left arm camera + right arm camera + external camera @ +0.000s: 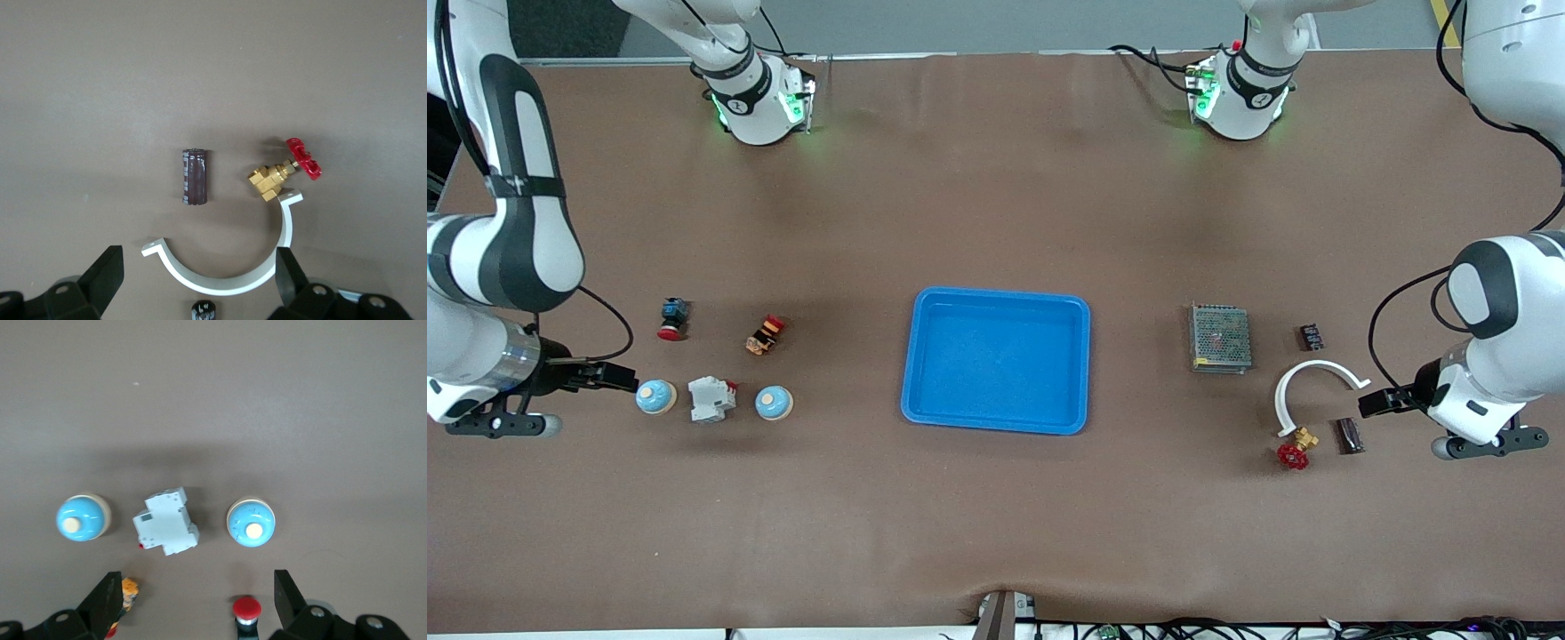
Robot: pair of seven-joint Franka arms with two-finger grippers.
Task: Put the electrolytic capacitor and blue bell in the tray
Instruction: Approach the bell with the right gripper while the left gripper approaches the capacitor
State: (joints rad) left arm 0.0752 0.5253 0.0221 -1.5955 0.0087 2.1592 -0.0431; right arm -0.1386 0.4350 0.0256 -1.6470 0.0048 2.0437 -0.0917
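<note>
While both arms were moving at their ends of the tabletop, you had the left hand spread open over bare cloth beside the white curved bracket, with the electrolytic capacitor lying just beside the red-handled brass valve. Your right hand hung open next to one blue bell; the second blue bell sat past the white breaker. The tray lay mid-tabletop with nothing in it.

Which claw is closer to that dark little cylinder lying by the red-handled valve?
Left. The left claw, open, sits beside the electrolytic capacitor; the right claw, also open, is at the table's right-arm end, next to a blue bell.
</note>
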